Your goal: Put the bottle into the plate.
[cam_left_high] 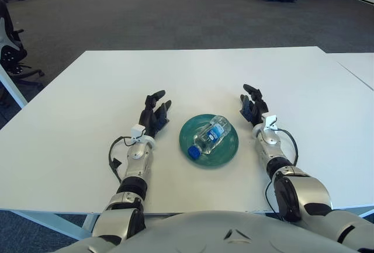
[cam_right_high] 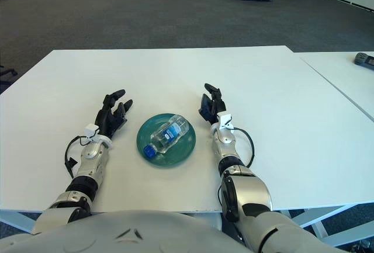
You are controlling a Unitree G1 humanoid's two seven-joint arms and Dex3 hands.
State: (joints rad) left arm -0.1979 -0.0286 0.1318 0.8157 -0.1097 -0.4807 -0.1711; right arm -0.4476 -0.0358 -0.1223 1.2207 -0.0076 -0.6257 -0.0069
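A clear plastic bottle (cam_left_high: 209,135) with a blue cap and blue label lies on its side inside the round green plate (cam_left_high: 227,150), cap toward me. My left hand (cam_left_high: 155,114) shows just left of the plate, fingers spread and holding nothing. On the plate's right side my right hand (cam_left_high: 252,104) also has its fingers relaxed and empty. Both hands are clear of the bottle.
The plate sits near the front middle of a white table (cam_left_high: 198,78). A second white table (cam_right_high: 350,78) adjoins at the right with a dark object (cam_right_high: 364,59) on it. Grey carpet, an office chair (cam_left_high: 10,48) at the left and boxes lie beyond.
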